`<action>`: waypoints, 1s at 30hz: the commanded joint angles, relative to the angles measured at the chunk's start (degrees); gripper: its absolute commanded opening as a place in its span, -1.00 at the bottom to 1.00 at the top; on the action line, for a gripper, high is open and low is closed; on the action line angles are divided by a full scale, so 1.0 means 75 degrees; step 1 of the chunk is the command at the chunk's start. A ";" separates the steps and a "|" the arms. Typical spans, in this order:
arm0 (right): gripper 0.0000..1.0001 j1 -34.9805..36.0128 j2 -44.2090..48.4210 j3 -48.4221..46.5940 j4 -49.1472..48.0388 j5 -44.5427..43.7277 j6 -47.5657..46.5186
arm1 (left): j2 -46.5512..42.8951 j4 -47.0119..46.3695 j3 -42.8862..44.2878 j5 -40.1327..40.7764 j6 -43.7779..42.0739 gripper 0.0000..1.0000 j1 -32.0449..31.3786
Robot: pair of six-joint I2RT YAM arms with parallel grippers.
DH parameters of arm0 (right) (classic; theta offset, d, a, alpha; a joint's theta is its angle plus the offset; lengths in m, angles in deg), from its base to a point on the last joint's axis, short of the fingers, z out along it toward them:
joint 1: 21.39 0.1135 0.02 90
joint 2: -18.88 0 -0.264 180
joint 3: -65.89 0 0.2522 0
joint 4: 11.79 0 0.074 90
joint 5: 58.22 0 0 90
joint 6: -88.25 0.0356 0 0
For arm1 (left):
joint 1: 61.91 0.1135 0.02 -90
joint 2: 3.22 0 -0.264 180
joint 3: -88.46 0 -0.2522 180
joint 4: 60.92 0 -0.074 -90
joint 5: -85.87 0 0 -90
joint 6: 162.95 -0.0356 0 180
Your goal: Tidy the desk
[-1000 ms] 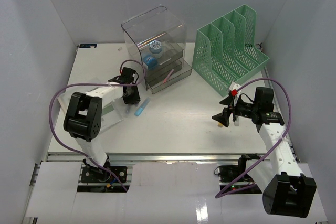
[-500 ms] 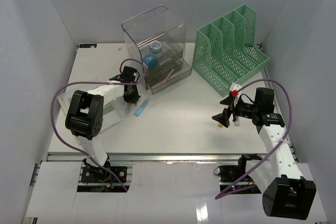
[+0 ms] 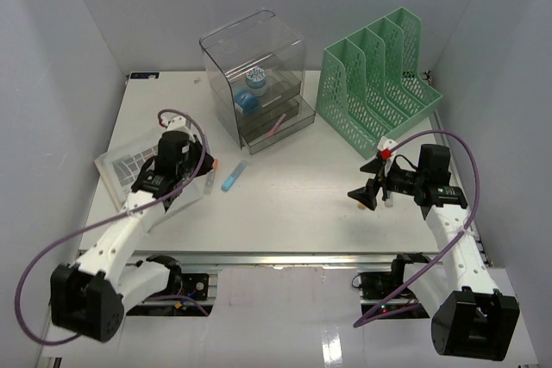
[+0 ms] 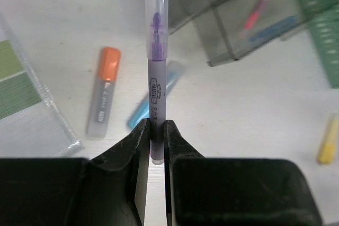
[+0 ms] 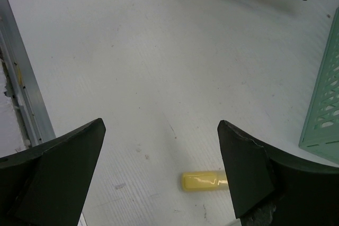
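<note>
The white desk (image 3: 293, 204) spans the floor of the overhead view, with both arms at its near edge.
The left gripper (image 4: 153, 130) is clamped narrow on a purple pen (image 4: 157, 67), above an orange-capped marker (image 4: 103, 99) and a blue pen (image 4: 139, 114) lying on the desk. The right gripper (image 5: 160, 125) gapes wide over a yellow marker (image 5: 204, 180) near the green rack (image 5: 323, 109).

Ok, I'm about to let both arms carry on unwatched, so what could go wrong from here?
The left end effector pinches the purple pen only at its tail, so it may pivot or slip. Its long free end could catch the drawer box wall. The yellow marker lies off-centre, by one finger of the open right end effector; coming down could hit it or roll it along the desk.
</note>
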 commanded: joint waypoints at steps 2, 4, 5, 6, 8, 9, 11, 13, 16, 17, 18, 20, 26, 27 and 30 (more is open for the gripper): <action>0.86 0.0027 -0.0425 -0.0040 -0.0035 0.0212 -0.0091 | -0.2076 -0.0826 -0.1128 -0.1579 -0.0193 -1.00 -0.0128; 0.86 0.0027 -0.0603 -0.0088 -0.0051 0.0169 -0.0066 | -0.2390 -0.1037 -0.1210 -0.2032 -0.0483 -1.00 -0.0341; 0.86 0.0027 -0.0675 -0.0105 -0.0054 0.0131 -0.0056 | -0.2440 -0.1123 -0.1200 -0.2205 -0.0613 -1.00 -0.0523; 0.86 0.0027 -0.0719 -0.0112 -0.0054 0.0088 -0.0059 | -0.2388 -0.1177 -0.1150 -0.2284 -0.0709 -1.00 -0.0762; 0.86 0.0027 -0.0771 -0.0100 -0.0054 -0.0034 -0.0080 | -0.1998 -0.1274 -0.0994 -0.1874 -0.1182 -1.00 -0.1643; 0.86 0.0027 -0.0771 -0.0089 -0.0054 -0.0046 -0.0091 | -0.1810 -0.1296 -0.0873 -0.1576 -0.1393 -1.00 -0.1998; 0.86 0.0027 -0.0761 -0.0068 -0.0054 -0.0128 -0.0101 | -0.1099 -0.1358 -0.0245 -0.0793 -0.2073 -1.00 -0.2998; 0.86 0.0015 -0.0757 -0.0065 -0.0066 -0.0182 -0.0126 | -0.0235 -0.1413 0.0365 -0.0111 -0.2787 -1.00 -0.3689; 0.86 0.0006 -0.0738 -0.0056 -0.0056 -0.0278 -0.0145 | 0.1008 -0.1386 0.1272 0.0105 -0.4176 -1.00 -0.3980; 0.86 -0.0003 -0.0726 -0.0047 -0.0054 -0.0301 -0.0150 | 0.1535 -0.1372 0.1673 0.0240 -0.4692 -1.00 -0.4013; 0.86 -0.0016 -0.0706 -0.0034 -0.0054 -0.0322 -0.0150 | 0.2170 -0.1359 0.2159 0.0468 -0.5195 -1.00 -0.4007; 0.86 -0.0024 -0.0676 -0.0019 -0.0054 -0.0313 -0.0150 | 0.2995 -0.1268 0.2777 0.0801 -0.6291 -1.00 -0.3989; 0.86 -0.0058 -0.0578 -0.0004 -0.0040 -0.0249 -0.0150 | 0.5677 -0.0957 0.5310 0.1488 -0.7889 -1.00 -0.3534; 0.86 -0.0064 -0.0533 0.0002 -0.0033 -0.0230 -0.0150 | 0.6019 -0.0957 0.5645 0.1495 -0.7985 -1.00 -0.3439; 0.86 -0.0067 -0.0444 0.0017 -0.0031 -0.0163 -0.0138 | 0.6731 -0.0934 0.6308 0.1753 -0.8355 -0.99 -0.3327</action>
